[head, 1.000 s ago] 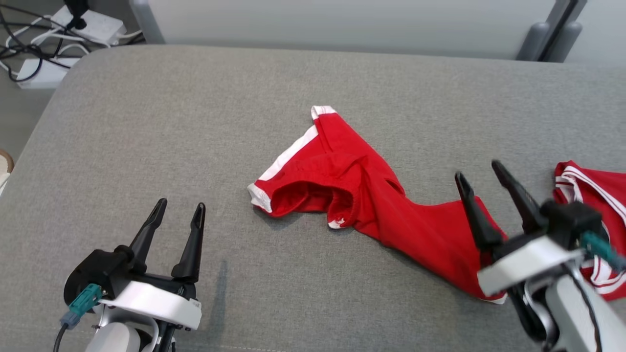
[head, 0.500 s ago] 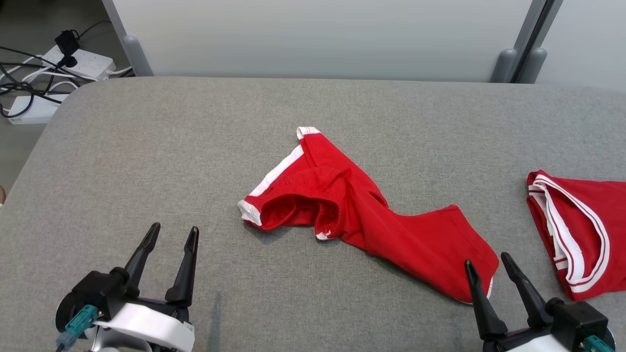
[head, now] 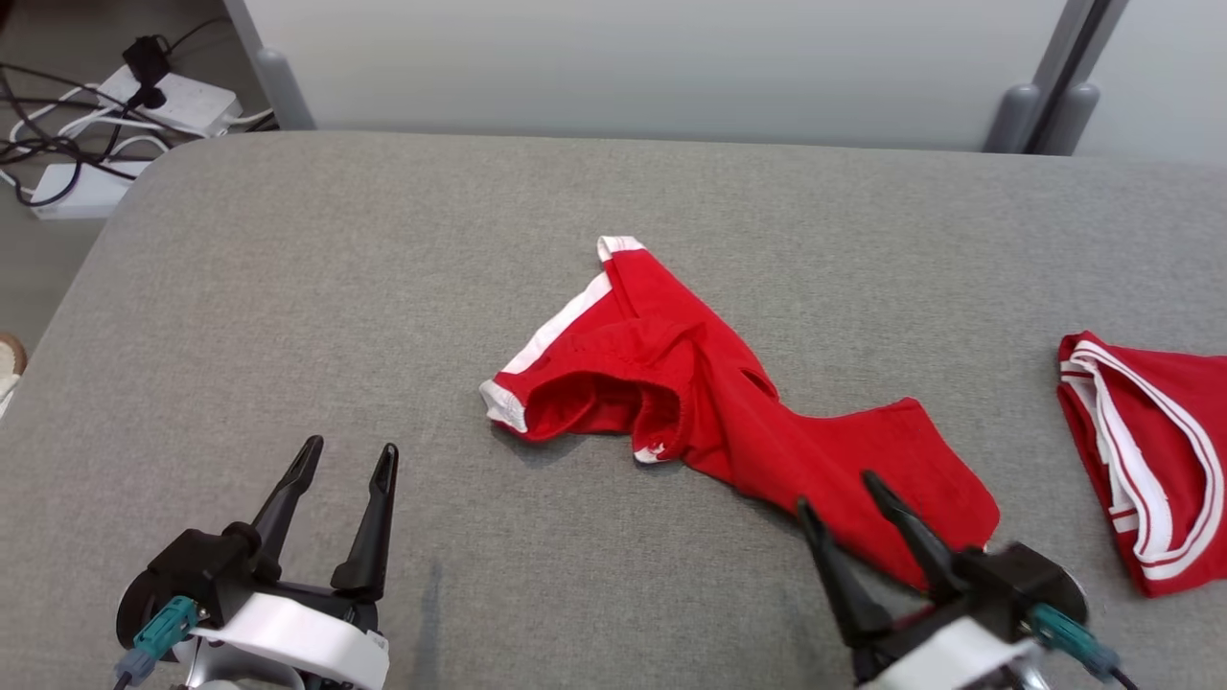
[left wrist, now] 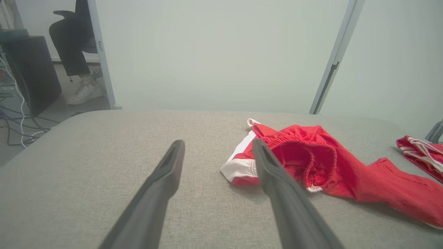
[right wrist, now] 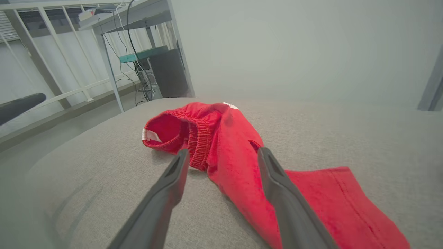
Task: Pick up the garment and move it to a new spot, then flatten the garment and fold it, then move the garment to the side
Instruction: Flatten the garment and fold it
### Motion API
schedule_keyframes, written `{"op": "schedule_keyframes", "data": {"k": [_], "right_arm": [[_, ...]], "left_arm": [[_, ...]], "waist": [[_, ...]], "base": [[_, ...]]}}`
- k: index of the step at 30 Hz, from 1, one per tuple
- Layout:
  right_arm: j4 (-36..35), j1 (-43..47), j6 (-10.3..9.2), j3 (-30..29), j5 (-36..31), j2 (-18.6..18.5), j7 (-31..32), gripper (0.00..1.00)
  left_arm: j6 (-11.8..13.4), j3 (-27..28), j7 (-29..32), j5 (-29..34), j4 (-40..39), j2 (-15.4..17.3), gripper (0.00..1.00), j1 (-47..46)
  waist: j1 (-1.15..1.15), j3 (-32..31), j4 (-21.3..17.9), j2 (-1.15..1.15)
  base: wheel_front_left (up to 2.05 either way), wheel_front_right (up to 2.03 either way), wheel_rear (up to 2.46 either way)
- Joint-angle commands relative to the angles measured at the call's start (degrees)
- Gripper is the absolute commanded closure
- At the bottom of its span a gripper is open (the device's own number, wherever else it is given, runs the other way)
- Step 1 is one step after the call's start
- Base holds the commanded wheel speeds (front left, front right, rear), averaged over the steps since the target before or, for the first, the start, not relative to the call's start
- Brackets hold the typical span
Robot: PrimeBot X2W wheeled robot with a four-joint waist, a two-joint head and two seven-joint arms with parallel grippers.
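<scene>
While well apart from garment [head: 748, 431], folded red cloth [head: 1184, 402] rightward.

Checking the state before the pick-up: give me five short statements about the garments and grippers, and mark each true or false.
1. The crumpled red shorts with white trim lie on the grey fabric surface. True.
2. The left gripper is shut on the shorts. False: it is open, apart from them and holding nothing.
3. The right gripper is open, with its fingers at the shorts' nearer leg. True.
4. A second red garment with white stripes lies on top of the shorts. False: it lies apart from them, at the robot's right.
5. The shorts are folded flat. False: they are rumpled, and the waistband gapes open.
</scene>
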Motion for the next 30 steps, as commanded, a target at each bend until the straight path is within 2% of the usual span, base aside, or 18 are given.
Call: {"op": "schedule_keyframes", "data": {"k": [1,9,16,20,21,22,23,25,30], "right_arm": [[0.4,-4.3,-0.01,3.6,1.1,-0.7,-0.3,0.0],[13.1,-17.2,-0.01,16.1,6.4,0.0,-0.4,0.0],[26.2,-27.3,-0.01,21.4,10.5,1.4,-0.6,0.0],[30.7,-31.2,-0.01,23.3,12.1,2.5,-0.7,0.0],[31.5,-31.9,-0.01,23.4,12.4,2.7,-0.7,0.07],[32.3,-32.4,-0.01,23.8,12.6,2.9,-0.7,0.43],[32.9,-32.9,-0.01,24.2,12.9,3.1,-0.7,0.6],[34.2,-33.6,-0.01,25.1,13.4,3.3,-0.7,1.0],[35.0,-34.9,-0.01,26.4,14.5,3.7,-0.7,1.0]], "left_arm": [[0.3,2.0,-0.5,-0.3,-1.2,1.1,0.0,-2.1],[-0.2,1.1,-1.2,-0.4,-0.4,0.5,0.0,-3.9],[-0.8,0.4,-2.1,-0.1,0.8,0.0,0.0,-6.1],[-1.0,0.3,-2.6,-0.1,1.6,-0.4,0.0,-7.0],[-1.0,0.3,-2.7,-0.1,1.8,-0.5,0.0,-7.2],[-1.1,0.2,-2.8,-0.1,2.0,-0.6,0.0,-7.4],[-1.2,0.2,-2.9,-0.1,2.2,-0.7,0.0,-7.5],[-1.3,0.2,-3.0,-0.1,2.6,-0.8,0.0,-7.8],[-1.4,0.5,-3.3,0.0,3.1,-0.9,0.0,-8.0]], "waist": [[0.0,0.6,0.6,0.0],[0.0,3.2,3.5,0.0],[0.0,6.2,5.6,0.0],[0.0,7.3,6.0,0.0],[0.0,7.4,6.1,0.0],[0.0,7.5,6.2,0.0],[0.0,7.6,6.2,0.0],[0.0,7.6,6.2,0.0],[0.0,7.7,6.0,0.0]], "base": [[0.0,0.0,0.0],[0.0,0.0,0.0],[0.0,0.0,0.0],[0.0,0.0,0.0],[0.0,0.0,0.0],[0.0,0.0,0.0],[0.0,0.0,0.0],[0.0,0.0,0.0],[0.0,0.0,0.0]]}}
